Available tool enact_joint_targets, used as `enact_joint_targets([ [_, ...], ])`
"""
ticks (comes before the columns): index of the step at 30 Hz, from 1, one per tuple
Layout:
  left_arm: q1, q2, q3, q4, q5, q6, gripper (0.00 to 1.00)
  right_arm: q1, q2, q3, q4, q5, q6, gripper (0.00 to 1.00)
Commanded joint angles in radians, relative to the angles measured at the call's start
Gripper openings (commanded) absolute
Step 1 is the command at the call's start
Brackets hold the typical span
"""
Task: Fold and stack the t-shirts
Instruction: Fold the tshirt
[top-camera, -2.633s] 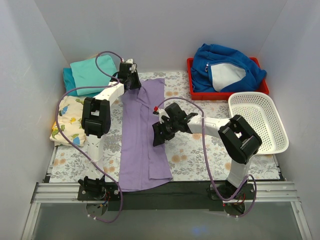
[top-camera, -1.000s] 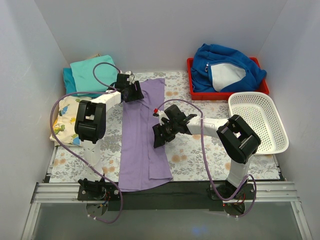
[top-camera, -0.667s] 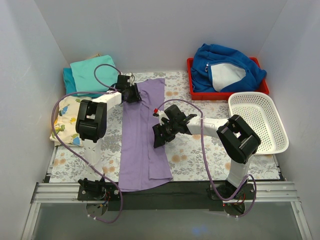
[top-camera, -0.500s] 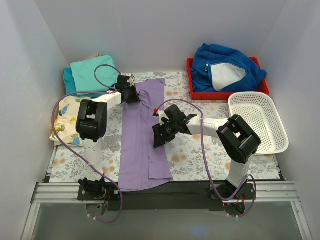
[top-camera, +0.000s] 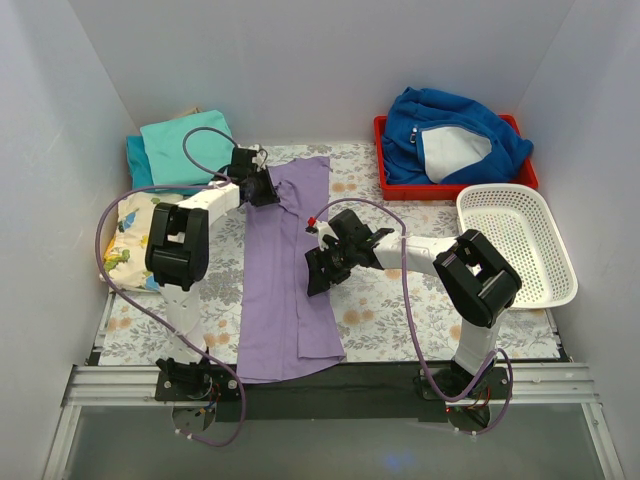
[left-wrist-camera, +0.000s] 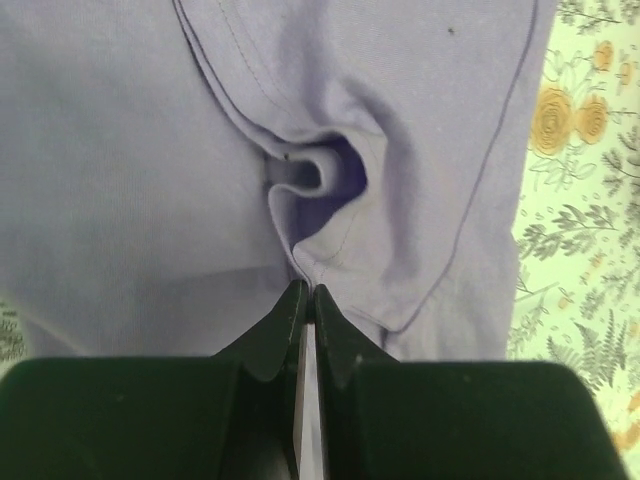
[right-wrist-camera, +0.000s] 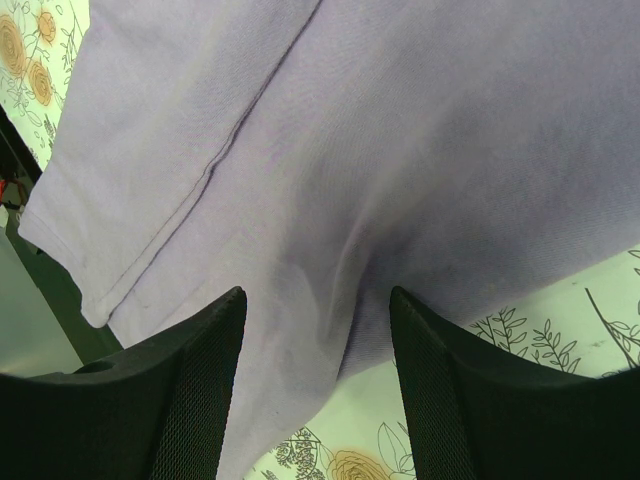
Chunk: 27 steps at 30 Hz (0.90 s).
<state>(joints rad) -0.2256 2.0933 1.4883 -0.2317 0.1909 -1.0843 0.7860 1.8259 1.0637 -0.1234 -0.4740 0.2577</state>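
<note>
A lavender t-shirt (top-camera: 290, 270) lies folded into a long strip down the middle of the floral table cover. My left gripper (top-camera: 257, 186) is at the shirt's far left part, shut on a puckered fold of lavender cloth (left-wrist-camera: 320, 180); the fingertips meet in the left wrist view (left-wrist-camera: 306, 296). My right gripper (top-camera: 318, 270) is open over the shirt's right edge at mid length; its fingers (right-wrist-camera: 190, 390) straddle the lavender cloth (right-wrist-camera: 330, 180). A folded turquoise tee (top-camera: 185, 145) lies on a darker teal one (top-camera: 134, 160) at the back left.
A red tray (top-camera: 385, 186) at the back right holds a royal-blue fleece jacket (top-camera: 455, 130). A white mesh basket (top-camera: 520, 245) stands at the right. A floral-print folded cloth (top-camera: 135, 240) lies at the left edge, near the left arm.
My left gripper came down from the shirt's far edge onto its left part and shifted toward the near side. The right arm has not moved.
</note>
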Motion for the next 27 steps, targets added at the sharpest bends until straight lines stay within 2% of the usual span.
enact_joint_targets([
  [1, -0.001, -0.119, -0.014, -0.035, 0.007, -0.020, 0.00, 0.004, -0.013, 0.002, 0.010, -0.009, -0.014, 0.65],
  [12, -0.001, -0.154, -0.075, -0.150, -0.051, -0.068, 0.00, 0.004, -0.019, -0.002, 0.011, -0.006, -0.014, 0.65],
  [17, -0.001, -0.116, -0.082, -0.207, -0.061, -0.081, 0.00, 0.006, -0.025, -0.005, 0.010, -0.002, -0.014, 0.64],
  [18, -0.001, -0.104, -0.077, -0.218, -0.074, -0.092, 0.14, 0.006, -0.024, -0.005, 0.010, -0.002, -0.014, 0.64],
  [19, -0.001, -0.093, -0.074, -0.228, -0.077, -0.094, 0.35, 0.006, -0.025, -0.005, 0.010, -0.003, -0.012, 0.64],
  [20, -0.001, -0.092, -0.069, -0.230, -0.076, -0.092, 0.92, 0.006, -0.028, -0.005, 0.011, -0.003, -0.014, 0.64],
  [22, -0.001, -0.111, -0.074, -0.224, -0.090, -0.095, 0.92, 0.006, -0.036, -0.008, 0.008, 0.001, -0.020, 0.64],
  [27, -0.001, -0.206, -0.098, -0.213, -0.131, -0.083, 0.93, 0.005, -0.102, -0.016, -0.036, 0.142, -0.032, 0.65],
])
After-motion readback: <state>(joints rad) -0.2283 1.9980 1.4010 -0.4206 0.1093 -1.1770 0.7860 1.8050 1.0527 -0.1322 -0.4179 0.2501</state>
